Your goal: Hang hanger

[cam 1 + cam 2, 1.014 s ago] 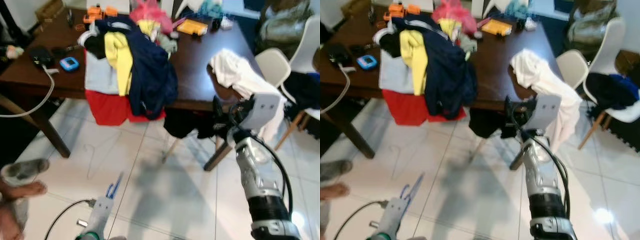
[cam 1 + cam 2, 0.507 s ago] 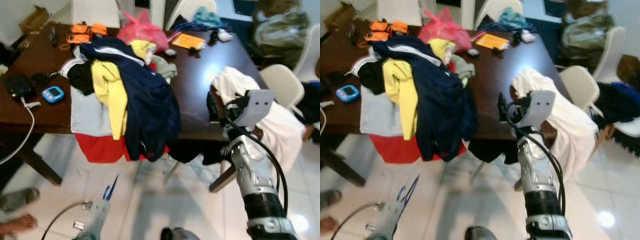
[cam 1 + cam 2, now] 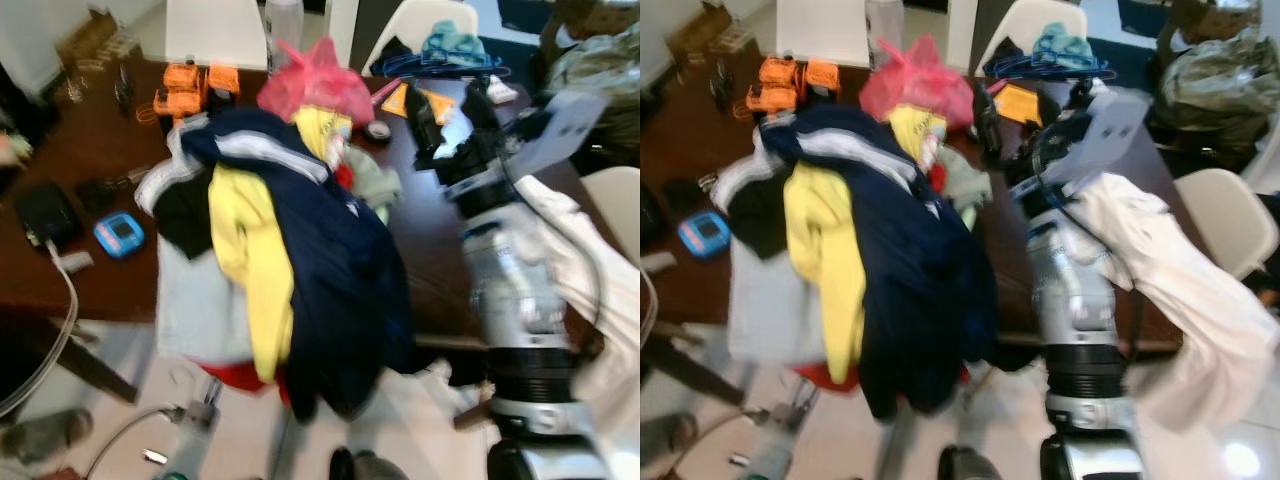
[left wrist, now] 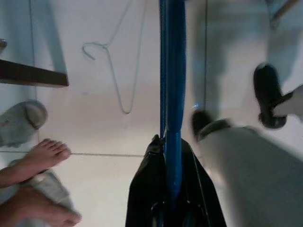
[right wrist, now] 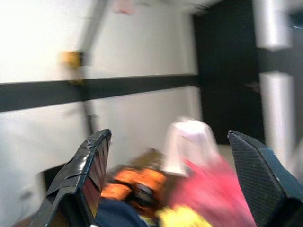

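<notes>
Clamped between the left gripper's (image 4: 173, 189) black fingers was a blue hanger (image 4: 172, 75), its thin shaft running straight up the middle of the left wrist frame over the pale tiled floor (image 4: 94, 127). By the look of it the hanger was light and stiff, probably smooth plastic, so it could twist or slip in a pinch taken that low on the shaft; a hold nearer the neck, just under the hook, would likely steady it best for hooking over a rail. Its hook end ran out of the frame, so I could not tell which way it faced.

A second, bare wire hanger (image 4: 118, 71) lay flat on the tiles in the upper left of that frame, thin and springy-looking, hard to lift off a flat floor except by the hook. A person's bare foot (image 4: 40, 156) sat at the lower left.

In the left eye frame the right gripper (image 3: 440, 105) was raised at the upper right above the dark table (image 3: 70, 260), its fingers spread wide and holding nothing, beside the heap of clothes (image 3: 290, 260) draped over the table's edge at centre.
</notes>
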You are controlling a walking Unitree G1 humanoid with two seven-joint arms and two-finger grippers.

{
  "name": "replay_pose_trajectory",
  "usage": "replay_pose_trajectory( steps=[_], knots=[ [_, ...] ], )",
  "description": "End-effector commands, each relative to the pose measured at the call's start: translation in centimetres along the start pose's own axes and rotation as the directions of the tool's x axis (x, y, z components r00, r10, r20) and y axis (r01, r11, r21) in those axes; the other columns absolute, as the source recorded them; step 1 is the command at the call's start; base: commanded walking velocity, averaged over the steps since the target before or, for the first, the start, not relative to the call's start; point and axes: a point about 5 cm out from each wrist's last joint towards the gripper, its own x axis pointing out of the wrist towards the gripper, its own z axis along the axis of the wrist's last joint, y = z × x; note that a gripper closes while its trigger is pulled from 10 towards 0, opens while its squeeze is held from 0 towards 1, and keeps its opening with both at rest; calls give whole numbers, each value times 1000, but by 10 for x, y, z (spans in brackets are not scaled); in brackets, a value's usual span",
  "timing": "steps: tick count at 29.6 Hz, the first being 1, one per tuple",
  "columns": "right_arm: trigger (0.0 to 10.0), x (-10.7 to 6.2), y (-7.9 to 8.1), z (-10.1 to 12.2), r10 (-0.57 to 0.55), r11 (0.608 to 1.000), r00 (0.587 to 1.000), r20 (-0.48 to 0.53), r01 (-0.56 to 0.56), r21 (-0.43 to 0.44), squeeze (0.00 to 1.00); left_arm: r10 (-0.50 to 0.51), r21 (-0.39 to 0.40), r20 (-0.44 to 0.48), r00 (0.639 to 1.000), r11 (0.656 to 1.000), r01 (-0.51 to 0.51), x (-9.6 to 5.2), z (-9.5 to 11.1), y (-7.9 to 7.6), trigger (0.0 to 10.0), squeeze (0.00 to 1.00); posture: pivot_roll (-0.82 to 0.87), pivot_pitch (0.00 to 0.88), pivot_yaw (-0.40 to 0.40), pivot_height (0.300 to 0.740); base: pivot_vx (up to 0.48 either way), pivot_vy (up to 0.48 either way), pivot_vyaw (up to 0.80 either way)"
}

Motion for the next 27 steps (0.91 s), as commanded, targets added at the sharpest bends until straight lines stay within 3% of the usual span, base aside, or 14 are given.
replay_pose_trajectory(
  steps=[1, 2, 5, 6, 8, 11, 18, 20, 21, 22, 23, 24, 25, 27],
  knots=[
    [10000, 0, 24, -15, 218, 976, 960, -174, -217, 29, 0, -31, 5, -87, 996, 1000, 31, -6, -22, -2, 10000, 0, 76, 23, -30, 740, 0, 0, 0],
    [10000, 0, 24, -15, 218, 976, 960, -174, -217, 29, 0, -31, 5, -87, 996, 1000, 31, -6, -22, -2, 10000, 0, 76, 23, -30, 740, 0, 0, 0],
    [10000, -6, 33, -34, 329, 938, 870, -367, -346, 20, 0, -43, -1, -105, 994, 999, 43, -7, -26, 0, 10000, 0, 71, 26, -35, 740, 0, 0, 0],
    [10000, -11, 33, -53, 347, 921, 789, -506, -390, 23, 0, -47, -7, -114, 992, 999, 47, -7, -27, 0, 10000, 0, 76, 29, -41, 740, 0, 0, 0],
    [10000, -11, 33, -53, 347, 921, 789, -506, -390, 23, 0, -47, -7, -114, 992, 999, 47, -7, -27, 0, 10000, 0, 76, 29, -41, 740, 0, 0, 0],
    [10000, -16, 18, -71, 291, 926, 724, -625, -377, -6, 0, -48, -27, -119, 992, 999, 45, -7, -27, -2, 10000, 0, 85, 34, -55, 740, 0, 0, 0],
    [10000, -12, -17, -79, 83, 978, 735, -673, -189, -85, 0, -46, -43, -119, 992, 998, 41, -7, -26, -6, 10000, 0, 94, 38, -71, 740, 0, 0, 0],
    [10000, -25, -33, -79, 101, 980, 660, -744, -197, -42, 0, -47, -54, -120, 992, 998, 41, -7, -27, -9, 10000, 0, 95, 41, -78, 740, 0, 0, 0],
    [10000, -25, -33, -79, 101, 980, 660, -744, -197, -42, 0, -47, -54, -120, 992, 998, 41, -7, -27, -9, 10000, 0, 95, 41, -78, 740, 0, 0, 0],
    [4941, -32, -37, -79, 127, 976, 622, -773, -218, -16, 0, -48, -57, -121, 991, 997, 41, -7, -27, -10, 10000, 0, 95, 41, -79, 740, 0, 0, 0],
    [4941, -32, -37, -79, 127, 976, 622, -773, -218, -16, 0, -48, -57, -121, 991, 997, 41, -7, -27, -10, 10000, 0, 95, 41, -79, 740, 0, 0, 0],
    [3529, -39, -40, -80, 146, 971, 590, -794, -240, 0, 0, -49, -58, -122, 991, 997, 42, -7, -27, -11, 10000, 0, 96, 42, -80, 740, 0, 0, 0],
    [0, -45, -40, -80, 191, 965, 564, -803, -257, 49, 0, -49, -59, -123, 991, 997, 42, -8, -28, -12, 10000, 0, 98, 43, -81, 740, 0, 0, 0],
    [0, -45, -40, -80, 191, 965, 564, -803, -257, 49, 0, -49, -59, -123, 991, 997, 42, -8, -28, -12, 10000, 0, 98, 43, -81, 740, 0, 0, 0]
  ],
)
